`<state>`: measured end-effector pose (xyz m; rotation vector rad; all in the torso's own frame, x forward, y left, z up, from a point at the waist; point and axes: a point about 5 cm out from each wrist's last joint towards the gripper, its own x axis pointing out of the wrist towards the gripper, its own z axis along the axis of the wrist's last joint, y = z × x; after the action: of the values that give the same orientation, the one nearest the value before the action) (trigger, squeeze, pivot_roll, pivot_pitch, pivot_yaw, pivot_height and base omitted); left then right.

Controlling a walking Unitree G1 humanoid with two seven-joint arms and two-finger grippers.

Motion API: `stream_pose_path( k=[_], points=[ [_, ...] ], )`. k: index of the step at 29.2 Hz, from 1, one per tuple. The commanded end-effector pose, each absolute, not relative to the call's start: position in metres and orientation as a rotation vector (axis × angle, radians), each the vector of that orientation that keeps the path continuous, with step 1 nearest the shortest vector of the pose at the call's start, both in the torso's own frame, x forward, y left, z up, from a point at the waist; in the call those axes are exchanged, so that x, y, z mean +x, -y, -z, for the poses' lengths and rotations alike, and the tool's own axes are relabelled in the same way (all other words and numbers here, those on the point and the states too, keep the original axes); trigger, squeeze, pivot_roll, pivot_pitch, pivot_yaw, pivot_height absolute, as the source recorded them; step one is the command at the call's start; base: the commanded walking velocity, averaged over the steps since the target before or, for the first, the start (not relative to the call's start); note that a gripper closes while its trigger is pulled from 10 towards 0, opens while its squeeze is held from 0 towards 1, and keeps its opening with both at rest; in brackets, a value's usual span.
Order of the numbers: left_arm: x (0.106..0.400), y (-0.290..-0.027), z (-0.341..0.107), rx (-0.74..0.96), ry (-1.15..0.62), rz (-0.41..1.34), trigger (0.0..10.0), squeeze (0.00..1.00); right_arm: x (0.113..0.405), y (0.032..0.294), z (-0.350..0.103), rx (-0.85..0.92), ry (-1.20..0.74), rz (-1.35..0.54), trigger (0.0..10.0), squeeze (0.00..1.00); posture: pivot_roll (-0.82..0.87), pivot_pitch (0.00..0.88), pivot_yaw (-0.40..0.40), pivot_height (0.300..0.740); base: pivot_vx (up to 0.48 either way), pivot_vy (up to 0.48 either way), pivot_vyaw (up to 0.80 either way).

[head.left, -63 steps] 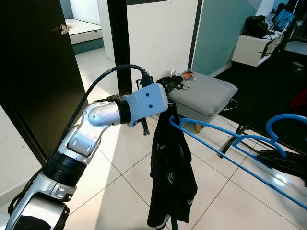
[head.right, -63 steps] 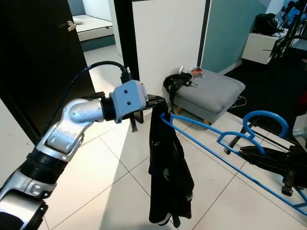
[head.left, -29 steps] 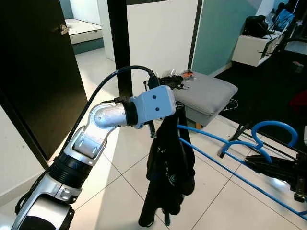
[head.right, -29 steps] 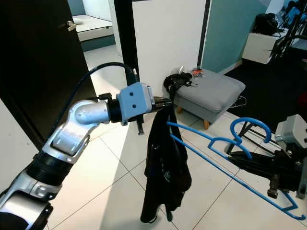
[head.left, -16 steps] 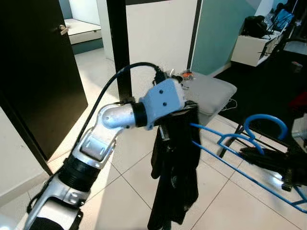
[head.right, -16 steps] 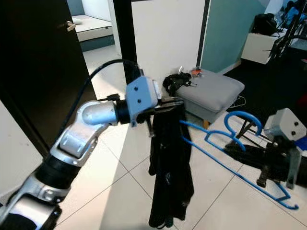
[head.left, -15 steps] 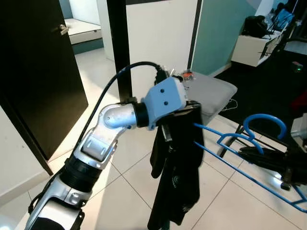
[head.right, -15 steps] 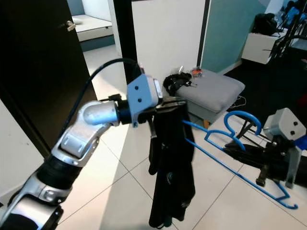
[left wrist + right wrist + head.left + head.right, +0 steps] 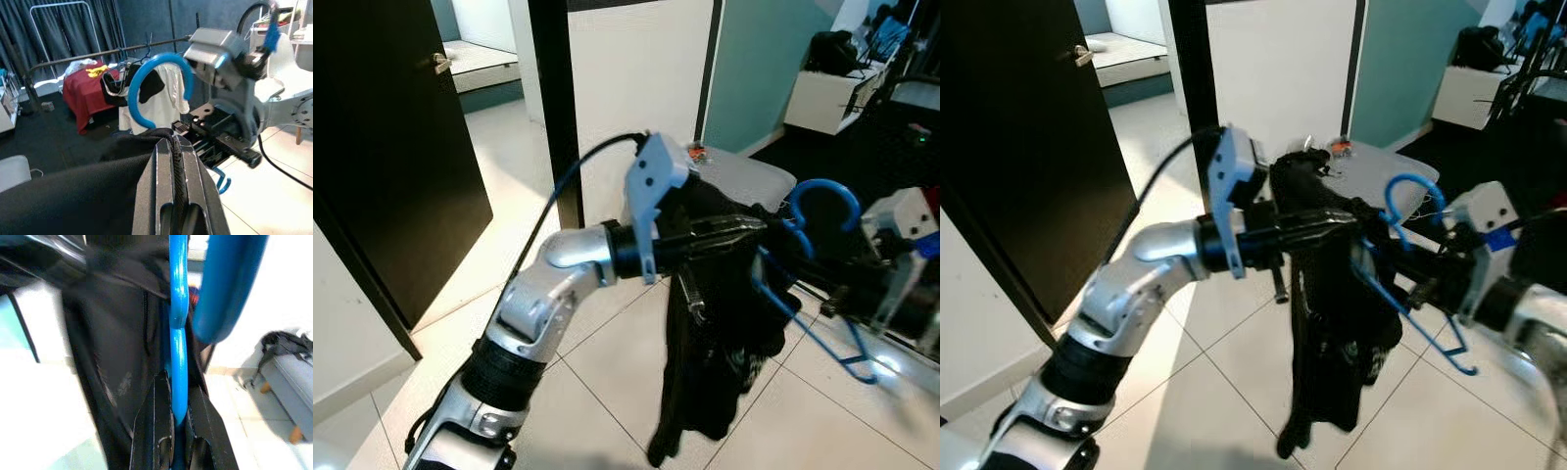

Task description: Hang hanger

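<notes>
Since half a second ago, your left arm has swung right and carried the black garment (image 9: pixel 715 323) with it, and the blue hanger (image 9: pixel 801 264) has come up from low on the right to meet it, its hook now standing upright.

Your left gripper (image 9: pixel 751 227) reaches out to the right at mid-height with its fingers pressed together on the top of the garment; in the left wrist view the cloth (image 9: pixel 73 191) bunches right up against the closed fingertips (image 9: pixel 175 156), and the hanger's hook (image 9: pixel 156 81) curls just beyond them. The garment hangs straight down from that pinch, above the tiled floor (image 9: pixel 607 392).

Your right gripper (image 9: pixel 178 428) comes in from the right and pinches the hanger's blue stem (image 9: pixel 178 357) between its two fingers, with the garment just behind. The hanger's lower bar (image 9: pixel 1430 343) slopes down and right from the garment.

A grey ottoman (image 9: pixel 749 181) sits farther off, near the white wall.
</notes>
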<state>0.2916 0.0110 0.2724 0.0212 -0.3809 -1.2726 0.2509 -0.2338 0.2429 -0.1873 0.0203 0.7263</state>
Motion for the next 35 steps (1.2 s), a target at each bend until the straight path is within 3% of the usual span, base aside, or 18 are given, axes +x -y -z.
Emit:
stream_pose_path(
  k=[1, 5, 10, 20, 30, 31, 35],
  points=[
    [0.291, -0.005, -0.27, 0.021, 0.379, 1.262, 10.0, 0.0, 0.25, 0.222, -0.247, -0.183, 0.011, -0.788, 10.0, 0.0, 0.08, 0.0, 0.031, 0.74, 0.0, 0.0, 0.0],
    [0.303, -0.004, -0.277, 0.058, 0.429, 1.132, 10.0, 0.0, 0.243, 0.203, -0.244, -0.161, 0.006, -0.915, 10.0, 0.0, 0.08, 0.0, 0.031, 0.74, 0.0, 0.0, 0.0],
    [0.303, -0.005, -0.282, 0.046, 0.448, 1.127, 10.0, 0.0, 0.247, 0.205, -0.243, -0.16, 0.009, -0.879, 10.0, 0.0, 0.08, 0.0, 0.028, 0.74, 0.0, 0.0, 0.0],
    [0.282, 0.001, -0.282, 0.003, 0.467, 1.29, 10.0, 0.0, 0.261, 0.208, -0.25, -0.12, 0.078, -0.787, 10.0, 0.0, 0.08, 0.0, 0.027, 0.74, 0.0, 0.0, 0.0],
    [0.267, -0.008, -0.262, 0.083, 0.389, 1.481, 10.0, 0.04, 0.264, 0.213, -0.263, -0.066, 0.17, -0.754, 10.0, 0.0, 0.09, 0.0, 0.026, 0.74, 0.0, 0.0, 0.0],
    [0.263, -0.009, -0.26, 0.075, 0.37, 1.519, 10.0, 1.0, 0.262, 0.212, -0.265, -0.054, 0.19, -0.768, 10.0, 0.0, 0.09, 0.0, 0.025, 0.74, 0.0, 0.0, 0.0],
    [0.261, -0.009, -0.259, 0.066, 0.36, 1.542, 10.0, 1.0, 0.261, 0.212, -0.266, -0.046, 0.201, -0.778, 10.0, 0.0, 0.09, 0.0, 0.025, 0.74, 0.0, 0.0, 0.0]
  ],
)
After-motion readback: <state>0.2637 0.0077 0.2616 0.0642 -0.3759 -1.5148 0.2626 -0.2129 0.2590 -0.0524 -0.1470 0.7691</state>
